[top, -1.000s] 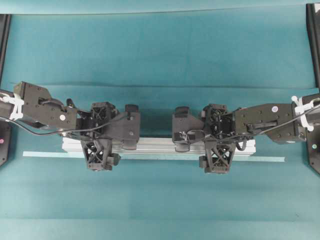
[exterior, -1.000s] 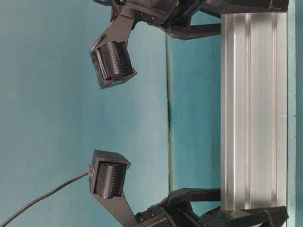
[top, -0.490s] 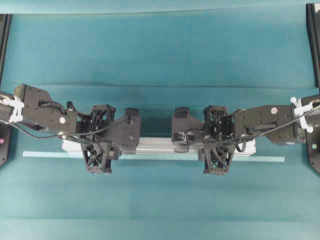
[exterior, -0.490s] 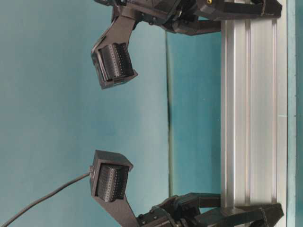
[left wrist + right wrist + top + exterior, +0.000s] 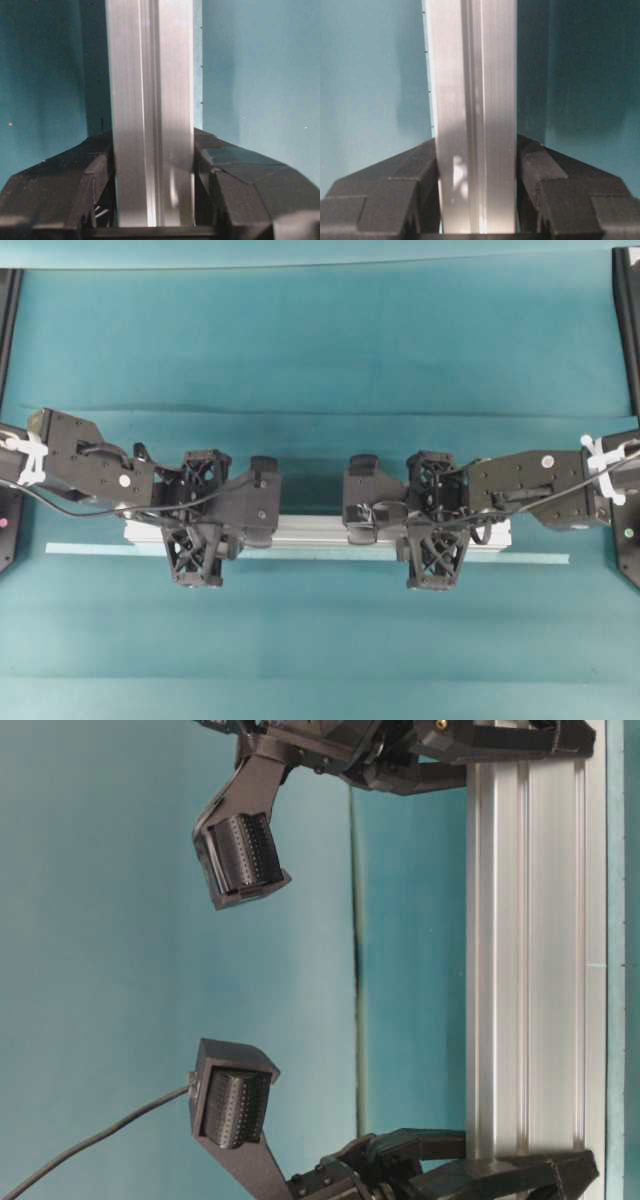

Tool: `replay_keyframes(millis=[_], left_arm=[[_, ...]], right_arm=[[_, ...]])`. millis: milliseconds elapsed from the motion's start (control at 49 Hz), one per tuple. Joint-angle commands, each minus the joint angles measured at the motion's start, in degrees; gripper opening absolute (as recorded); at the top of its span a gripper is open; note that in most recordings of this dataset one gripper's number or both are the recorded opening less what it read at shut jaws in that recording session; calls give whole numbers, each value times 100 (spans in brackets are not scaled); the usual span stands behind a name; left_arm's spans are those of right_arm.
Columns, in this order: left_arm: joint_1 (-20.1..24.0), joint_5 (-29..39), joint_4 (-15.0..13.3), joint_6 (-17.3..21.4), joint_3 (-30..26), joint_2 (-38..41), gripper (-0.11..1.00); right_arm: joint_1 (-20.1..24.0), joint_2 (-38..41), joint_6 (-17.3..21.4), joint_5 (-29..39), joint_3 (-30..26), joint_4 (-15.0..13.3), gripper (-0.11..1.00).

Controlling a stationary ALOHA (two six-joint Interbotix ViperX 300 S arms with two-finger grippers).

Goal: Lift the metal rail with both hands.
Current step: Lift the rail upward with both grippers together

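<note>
Two tools pinch the rail (image 5: 315, 530): left tool (image 5: 152, 200) and right tool (image 5: 476, 200) each have fingers pressed on its sides. Rail lies on the counter (image 5: 320, 360), beside a thin strip (image 5: 520, 558). Raise both together, level, equal pace, so neither end slips.
</note>
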Motion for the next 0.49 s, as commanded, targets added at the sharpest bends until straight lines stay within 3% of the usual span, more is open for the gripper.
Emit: replay_keyframes(millis=[0, 469], left_arm=[[26, 88, 26, 0, -79, -211, 36], [-9, 1406, 26, -35, -624, -1099, 36]], right_arm=[[9, -88, 53, 79, -114, 26, 38], [-9, -738, 53, 1468, -817, 70, 38]])
